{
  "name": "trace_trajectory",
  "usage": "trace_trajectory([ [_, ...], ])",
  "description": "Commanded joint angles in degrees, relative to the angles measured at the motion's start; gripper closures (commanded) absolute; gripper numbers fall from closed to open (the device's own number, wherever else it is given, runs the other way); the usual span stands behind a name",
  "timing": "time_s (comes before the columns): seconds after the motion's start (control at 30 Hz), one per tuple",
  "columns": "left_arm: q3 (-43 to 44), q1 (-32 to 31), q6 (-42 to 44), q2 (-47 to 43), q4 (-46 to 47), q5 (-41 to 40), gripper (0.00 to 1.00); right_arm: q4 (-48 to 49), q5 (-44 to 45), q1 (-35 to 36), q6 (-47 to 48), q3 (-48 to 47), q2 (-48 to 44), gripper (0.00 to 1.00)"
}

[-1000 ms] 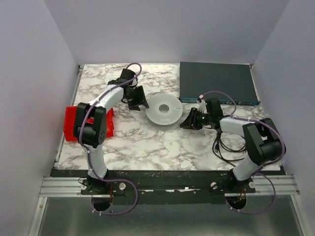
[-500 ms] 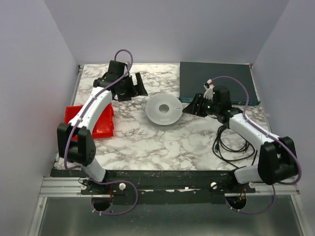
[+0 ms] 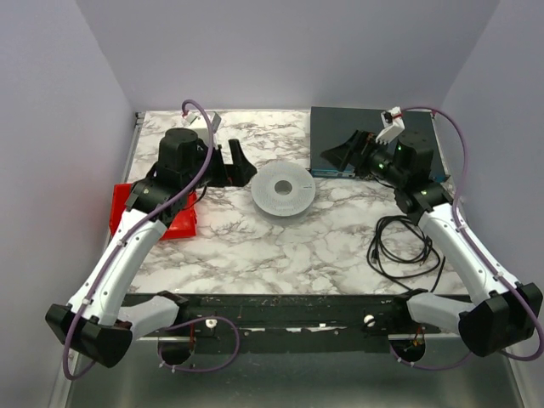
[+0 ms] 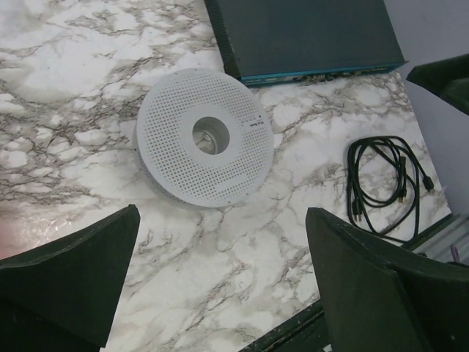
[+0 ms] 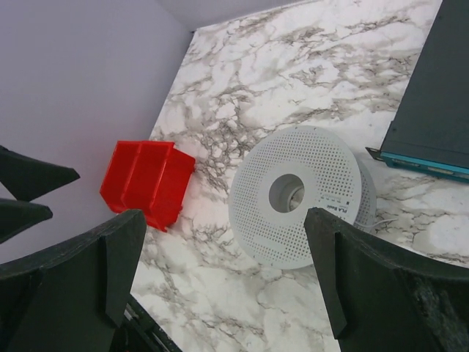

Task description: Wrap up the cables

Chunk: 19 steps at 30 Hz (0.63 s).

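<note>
The table (image 3: pixel 255 246) is taken in from high above its near edge, facing the far edge. The white spool (image 4: pixel 205 137) is seen closer from the left wrist, facing the right edge and the black cable (image 4: pixel 385 183), and from the right wrist, facing the left edge and the red bin (image 5: pixel 146 183). The white spool and the dark box (image 3: pixel 340 123) are shared by all views.

Figure: marble-patterned tabletop (image 3: pixel 280 246) bearing two fixtures.
A red plastic bin (image 5: pixel 145 183) sits at the left edge; a dark network switch (image 4: pixel 304 33) with a teal front lies flat at the far right.
</note>
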<state>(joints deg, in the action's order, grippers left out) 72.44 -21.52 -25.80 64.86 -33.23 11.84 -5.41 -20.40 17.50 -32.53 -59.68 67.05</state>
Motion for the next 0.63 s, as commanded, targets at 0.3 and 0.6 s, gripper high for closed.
trace_trajectory([
  [0.3, -2.8, -3.6, 0.8, -4.8, 3.6, -3.2, 0.01, 1.1, 4.7, -0.4, -0.3, 1.9, -4.8, 0.00],
  [0.6, -3.6, -3.6, 0.4, -5.4, 4.2, -3.5, 0.01, 1.1, 4.5, -0.4, -0.3, 2.7, -4.9, 0.00],
])
